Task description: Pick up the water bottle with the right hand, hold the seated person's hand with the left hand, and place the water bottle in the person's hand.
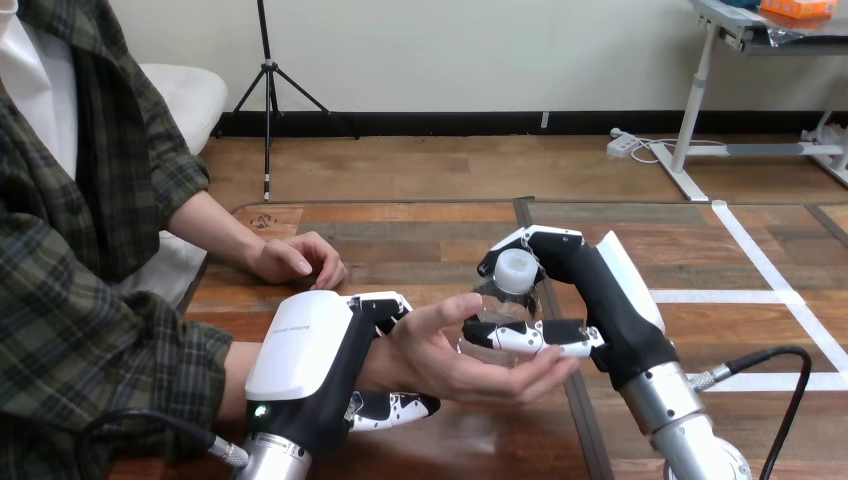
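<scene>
Water bottle (506, 300) in the curled right hand (600, 292), beside the person's palm (450, 362); left hand (312, 352) curled round the person's wrist (388, 362).

Here's the water bottle (505, 310): small, clear plastic, white cap on top, standing upright. It sits right beside the palm of the person's hand (445, 355), towards the finger end, and whether it touches the palm is hard to tell. The right hand (600, 300) has its fingers and thumb wrapped round the bottle's body. The person's hand is on its side, thumb up, fingers loosely open, just above the table (420, 230), with the left hand (310, 350) clasped round its wrist.
</scene>
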